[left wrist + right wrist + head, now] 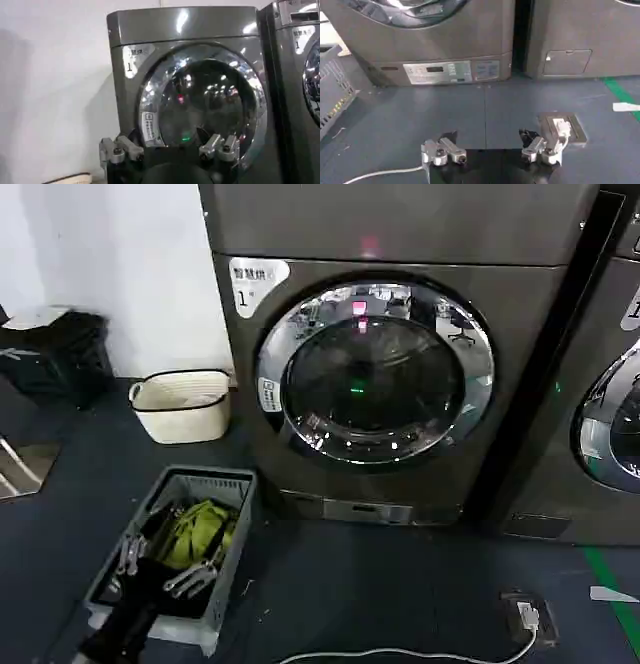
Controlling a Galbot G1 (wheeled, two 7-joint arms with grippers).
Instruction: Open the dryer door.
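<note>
Dryer [400, 384] stands against the wall, sticker "1" at upper left. Door [375, 372] shut, chrome ring flush with the front. Grey crate [175, 554] on the floor before it. Left gripper [170, 149] spread and empty, low in front of the door. Right gripper [492, 150] also spread, over the floor. Advice: hook the ring's edge opposite the hinge (side not discernible), then pull outward along an arc.

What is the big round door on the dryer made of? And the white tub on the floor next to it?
The dryer door looks like dark tinted glass inside a wide chrome-finished ring: the ring mirrors the room and lights sharply. Whether that ring is metal or plated plastic is unclear. The white tub looks like soft woven rope, textured, with a thin dark rim.
</note>
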